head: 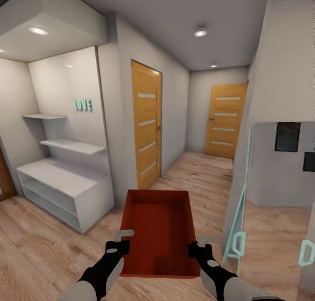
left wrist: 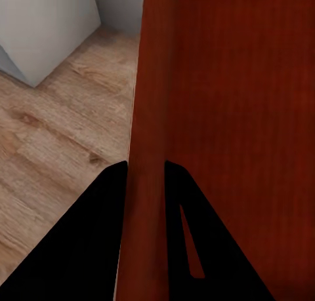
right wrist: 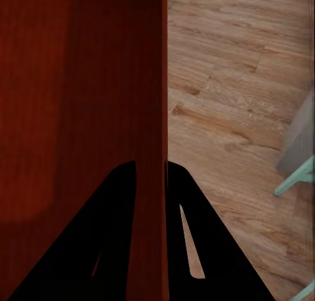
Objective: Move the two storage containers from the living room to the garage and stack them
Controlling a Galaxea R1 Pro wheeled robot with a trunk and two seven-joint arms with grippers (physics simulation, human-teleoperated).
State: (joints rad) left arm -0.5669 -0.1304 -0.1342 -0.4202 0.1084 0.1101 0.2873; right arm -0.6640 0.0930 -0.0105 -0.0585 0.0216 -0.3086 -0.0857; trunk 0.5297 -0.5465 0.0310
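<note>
Empty storage container (head: 159, 231), gripper-held both sides

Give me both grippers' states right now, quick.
Left gripper: shut on the left wall of the storage container.
Right gripper: shut on the same container's right wall.

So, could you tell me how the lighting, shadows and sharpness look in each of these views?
Head view: ceiling spotlights light the hallway evenly, a soft shadow darkens the near corner of the bin, and far edges look slightly soft. Left wrist view: the left gripper is a featureless black silhouette astride the bin wall. Right wrist view: the right gripper is equally black, and the floor grain is fairly crisp.
</note>
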